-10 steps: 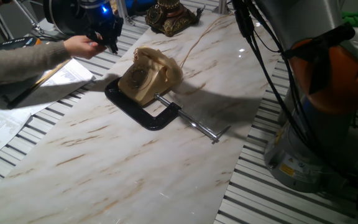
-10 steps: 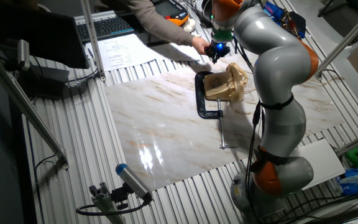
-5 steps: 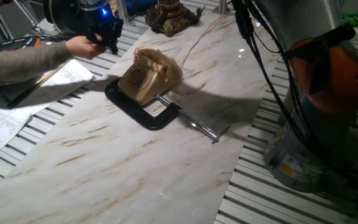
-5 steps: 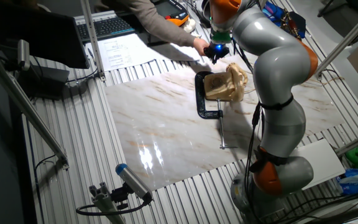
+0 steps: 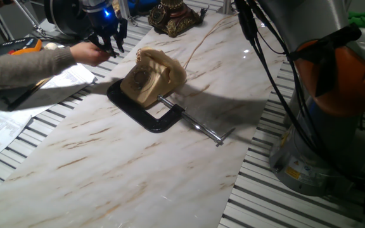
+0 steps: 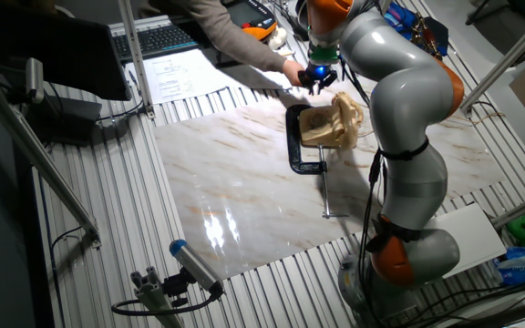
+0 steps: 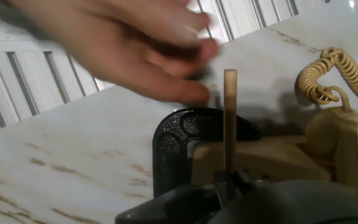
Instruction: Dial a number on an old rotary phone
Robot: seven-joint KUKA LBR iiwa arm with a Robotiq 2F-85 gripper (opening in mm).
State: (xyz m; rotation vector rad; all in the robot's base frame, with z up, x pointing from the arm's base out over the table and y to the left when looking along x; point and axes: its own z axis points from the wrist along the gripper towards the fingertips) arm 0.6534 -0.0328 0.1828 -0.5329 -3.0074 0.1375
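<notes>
We see the cream-beige plastic rotary phone [image 5: 152,77] clamped mid-counter by the black C-clamp [image 5: 143,113]. The black gripper [image 5: 109,43] hovers at its ten o'clock beside a person's hand [image 5: 90,53]; jaws' state unclear. Dialling not yet begun.

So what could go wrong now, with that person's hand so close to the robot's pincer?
Three things, maybe. The person's hand is right beside the pincer, so a sudden move could bump it. The thin stick poking out ahead of the pincer might bend, or miss the dial on the phone. The black clamp pins the phone, but a hard push could shift it anyway.
</notes>
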